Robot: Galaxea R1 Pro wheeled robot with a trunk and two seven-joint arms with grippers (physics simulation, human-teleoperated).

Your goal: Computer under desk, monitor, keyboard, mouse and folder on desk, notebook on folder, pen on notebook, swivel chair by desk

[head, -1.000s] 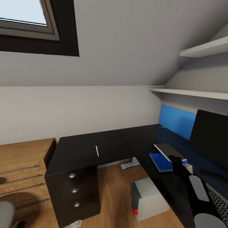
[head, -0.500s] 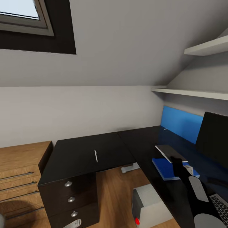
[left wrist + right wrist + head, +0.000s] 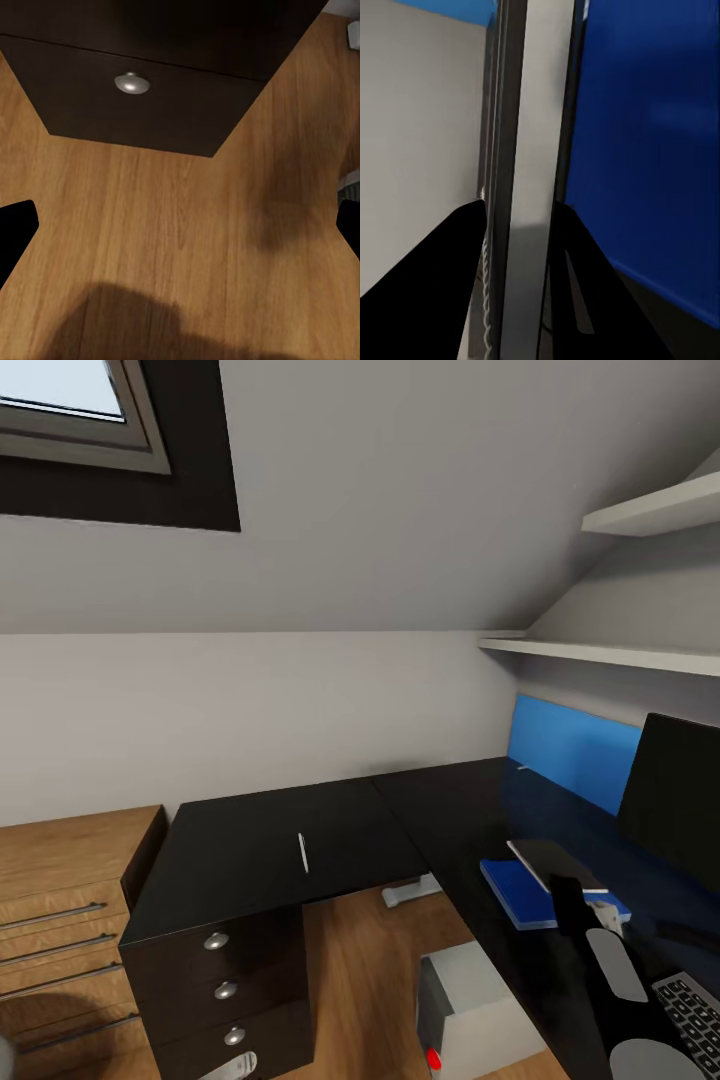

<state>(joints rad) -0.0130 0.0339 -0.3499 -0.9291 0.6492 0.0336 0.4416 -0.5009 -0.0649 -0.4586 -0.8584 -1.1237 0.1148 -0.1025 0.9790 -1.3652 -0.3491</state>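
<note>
Right tool: I see it pinching the dark notebook tight, just above the blue folder.
Left tool: wide open, holding nothing.
Pen: lying on the table.

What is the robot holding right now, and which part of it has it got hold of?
The right gripper holds the notebook by its edge, with a finger on each face, over the blue folder on the desk. The left gripper is open above the floor, holding nothing.

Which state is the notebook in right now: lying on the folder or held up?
Held up: the right hand grips the notebook by its edge, just above the blue folder.
</note>
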